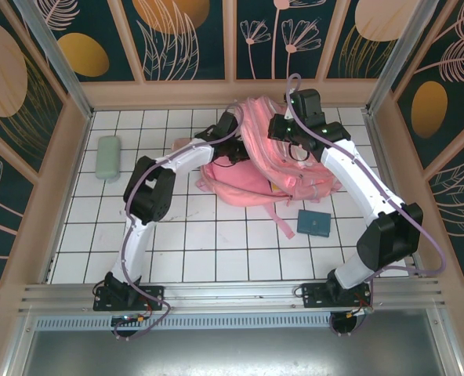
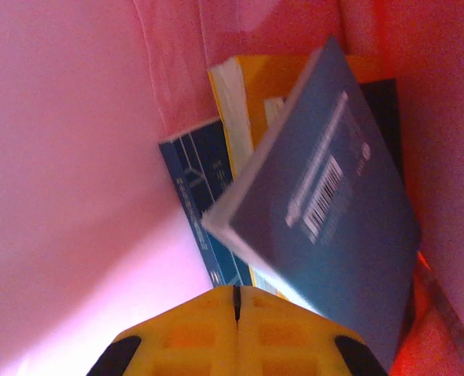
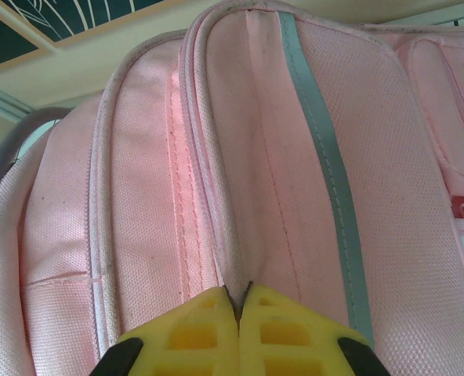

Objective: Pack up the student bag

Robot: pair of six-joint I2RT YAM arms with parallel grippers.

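- Top view: the student bag (image 1: 244,184) lies slumped on the tiled table (image 1: 216,243), and the left arm (image 1: 177,159) and right arm (image 1: 349,172) both end at it; a teal notebook (image 1: 317,223) lies beside the right arm
- Left wrist: the left gripper (image 2: 236,301) is closed tight on nothing, with pink fabric around it; just ahead a grey-blue book (image 2: 334,204) leans on a yellow book (image 2: 251,86)
- Right wrist: the right gripper (image 3: 238,301) is pinched shut on a seam of the bag, whose grey stripe (image 3: 326,157) runs just right of the fingertips
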